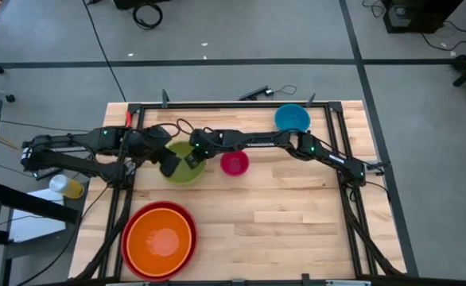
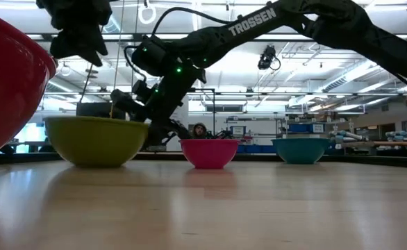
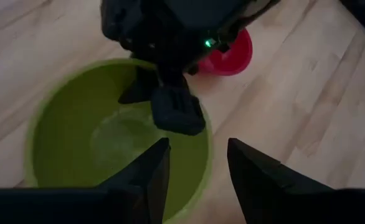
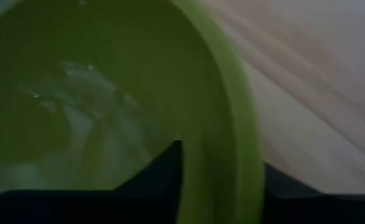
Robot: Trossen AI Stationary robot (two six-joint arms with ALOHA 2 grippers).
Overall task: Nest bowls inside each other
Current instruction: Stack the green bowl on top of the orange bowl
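Observation:
The lime green bowl [image 1: 182, 168] stands on its base on the wooden table, left of centre. My right gripper [image 4: 223, 163] reaches over from the table's right and is part open at the bowl's rim. My left gripper [image 3: 198, 168] hovers open above the same bowl with nothing between its fingers; in the low view the left gripper [image 2: 78, 35] is high above the rim. The small magenta bowl [image 1: 234, 163] stands just right of the green one. The blue bowl [image 1: 292, 117] stands at the far edge. The orange bowl [image 1: 160, 238] sits inside the red bowl [image 1: 187, 214] near the front left. My right gripper is at the green bowl's rim [image 4: 235, 149] on the bowl's right, far side. One finger [image 3: 177, 112] is inside the bowl and the other is outside the wall. The fingers slant down from the table's right. The bowl stands upright with its base [image 2: 96, 161] on the table.
A dark metal frame [image 1: 338, 151] runs around the tabletop. A yellow object [image 1: 67, 187] lies off the table at the left. Bare wood [image 1: 297, 214] spreads over the near right part of the table.

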